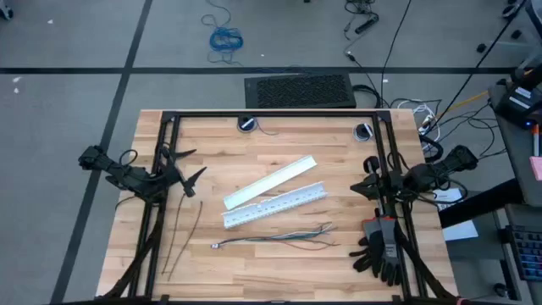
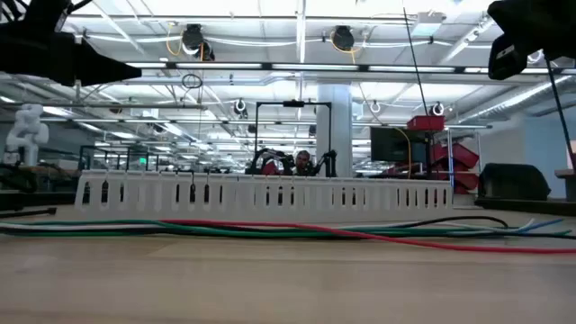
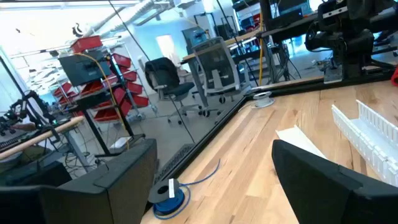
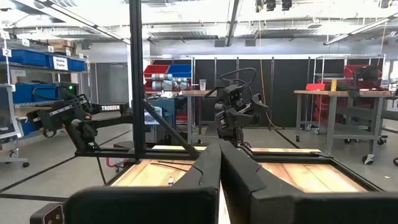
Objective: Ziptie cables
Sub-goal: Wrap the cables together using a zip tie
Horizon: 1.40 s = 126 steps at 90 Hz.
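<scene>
Pale wooden table (image 1: 279, 254) with a black frame, seen from above; loose bundle of thin multicoloured cables (image 1: 279, 236) lies at about 6 o'clock from table centre, pale plug end toward 8 o'clock, far end splayed toward 4 o'clock; two long thin dark zipties (image 1: 184, 239) lie side by side toward 8 o'clock, well apart from the cables, running 12-to-6. Two white plastic strips (image 1: 273, 194), one slotted and one flat, rest at centre, just beyond the cables. Pair of black work gloves (image 1: 379, 247) at 4 o'clock.

Left hand (image 1: 188, 171) at 9 o'clock, above the upper tips of the zipties, fingers spread wide, pinching nothing; right hand (image 1: 370, 178) at 3 o'clock, beside the gloves, fingers pressed together per the right wrist view (image 4: 219, 168); both clear of the cables.
</scene>
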Tool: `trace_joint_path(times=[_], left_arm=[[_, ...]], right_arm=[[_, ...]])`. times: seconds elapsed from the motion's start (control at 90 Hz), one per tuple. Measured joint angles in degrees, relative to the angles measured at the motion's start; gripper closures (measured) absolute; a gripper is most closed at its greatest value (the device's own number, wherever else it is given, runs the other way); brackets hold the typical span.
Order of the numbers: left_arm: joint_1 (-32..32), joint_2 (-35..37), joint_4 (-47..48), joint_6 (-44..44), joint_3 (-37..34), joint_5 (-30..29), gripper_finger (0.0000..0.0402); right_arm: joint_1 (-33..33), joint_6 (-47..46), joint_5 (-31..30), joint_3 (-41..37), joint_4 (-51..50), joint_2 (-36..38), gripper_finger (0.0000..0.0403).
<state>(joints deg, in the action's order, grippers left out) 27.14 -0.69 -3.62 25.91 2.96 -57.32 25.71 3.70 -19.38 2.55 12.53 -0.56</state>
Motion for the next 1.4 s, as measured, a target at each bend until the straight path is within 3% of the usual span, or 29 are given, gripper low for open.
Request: trace_joint_path(times=[0.811,1.056,1.4], left_arm=[[0.00,0.00,0.00,-0.01,0.00,0.00,0.0087],[0.00,0.00,0.01,-0.01,0.00,-0.01,0.0087],[0.00,0.00,0.02,0.00,0.00,0.00,0.0087]], right_arm=[[0.00,0.04,0.00,0.00,0.01,0.00,0.0403],[-0.57,15.69,-0.04,0.00,0.40,0.02,0.0403],[-0.57,16.50,-0.02,0.00,0.47,0.02,0.0403]])
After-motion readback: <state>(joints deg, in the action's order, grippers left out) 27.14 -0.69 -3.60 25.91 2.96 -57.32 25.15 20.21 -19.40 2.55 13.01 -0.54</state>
